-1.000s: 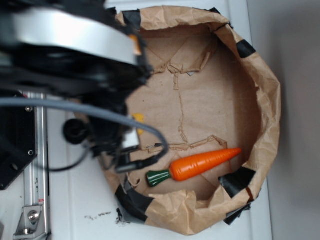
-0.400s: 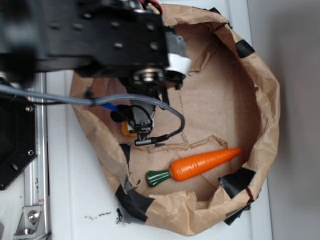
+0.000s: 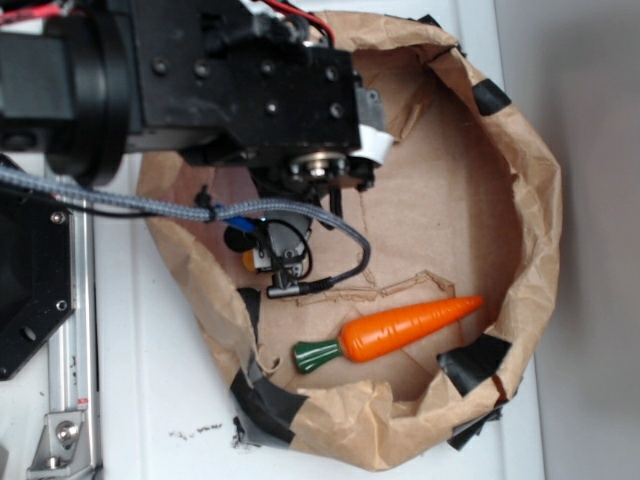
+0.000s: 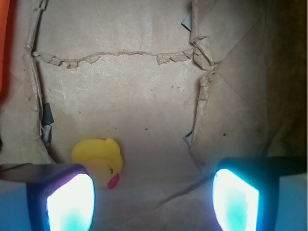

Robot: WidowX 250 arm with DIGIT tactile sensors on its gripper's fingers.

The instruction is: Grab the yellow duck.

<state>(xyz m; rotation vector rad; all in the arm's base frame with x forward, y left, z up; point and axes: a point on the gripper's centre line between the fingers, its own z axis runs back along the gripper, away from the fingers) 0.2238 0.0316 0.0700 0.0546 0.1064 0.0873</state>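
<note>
Two fingers (image 4: pixel 72 202) of your tool (image 4: pixel 153 199) stand wide apart, holding nothing. Duck (image 4: pixel 98 160) sits on the paper surface (image 4: pixel 144 96) just beside the left finger; carrot (image 3: pixel 400 327) well apart.

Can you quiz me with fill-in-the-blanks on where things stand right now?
1. In the wrist view, the yellow duck sits beside the ____ finger pad of the end effector.
2. The end effector's jaws are ____, with nothing between them.
3. The toy carrot has a ____ stem.
4. Both toys lie inside a basin lined with brown ____.

Missing words: left; open; green; paper
</note>
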